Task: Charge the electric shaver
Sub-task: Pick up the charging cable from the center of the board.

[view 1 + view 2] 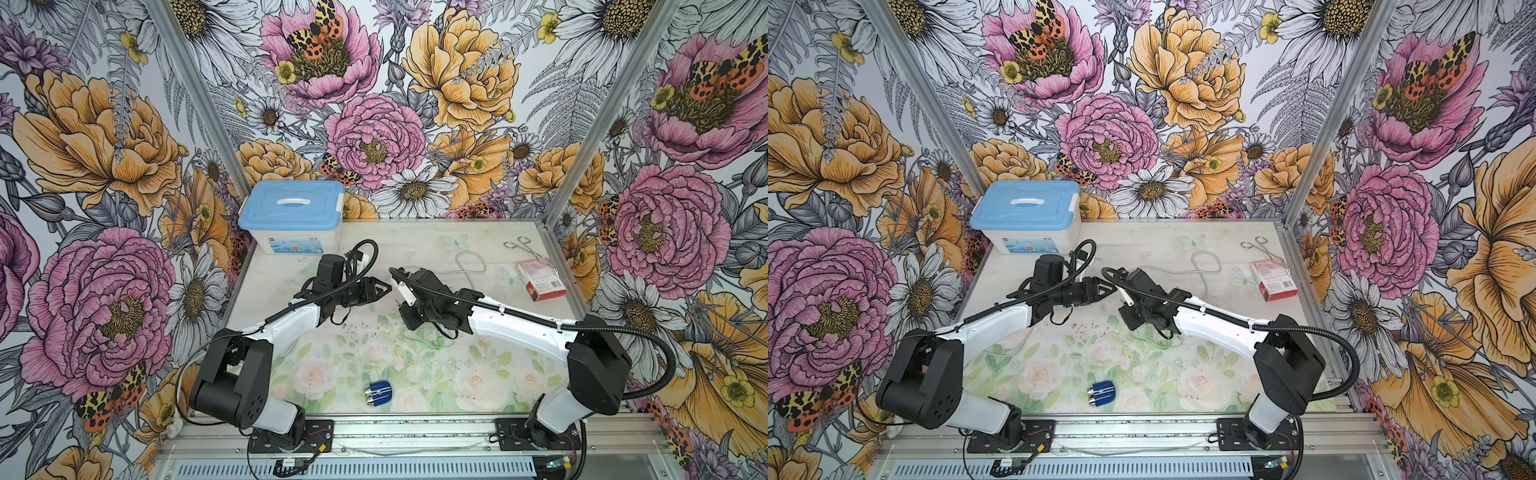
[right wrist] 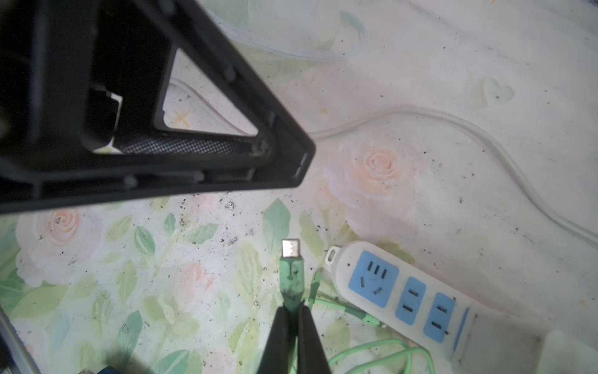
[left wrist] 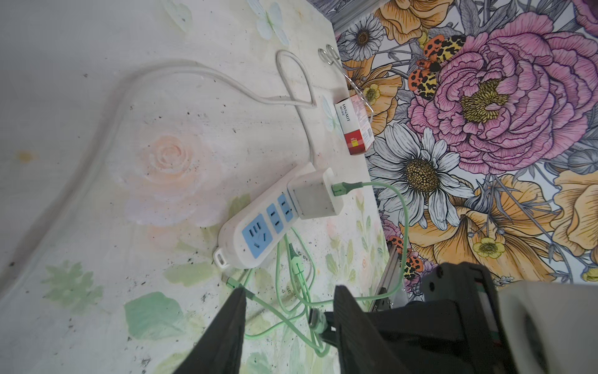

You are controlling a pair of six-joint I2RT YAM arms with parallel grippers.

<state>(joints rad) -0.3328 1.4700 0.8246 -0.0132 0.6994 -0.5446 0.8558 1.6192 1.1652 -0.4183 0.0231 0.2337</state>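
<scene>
The electric shaver (image 1: 379,392) (image 1: 1101,392), dark blue with silver stripes, lies alone on the mat near the front edge, well away from both grippers. Farther back, my right gripper (image 2: 293,307) is shut on the green charging cable's plug (image 2: 291,272), whose metal tip points forward above the mat. My left gripper (image 3: 291,289) faces it from the left, with its jaws open on either side of that plug (image 3: 315,319) and not touching it. The green cable (image 3: 403,226) runs to a white cube charger (image 3: 315,197) plugged into the white power strip (image 3: 259,226) (image 2: 404,291).
A blue-lidded box (image 1: 293,212) stands at the back left. A red-and-white carton (image 1: 540,280) and metal forceps (image 1: 523,247) lie at the back right. The strip's white cord (image 1: 469,266) loops across the back. Loose green cable (image 1: 424,343) lies under the right wrist.
</scene>
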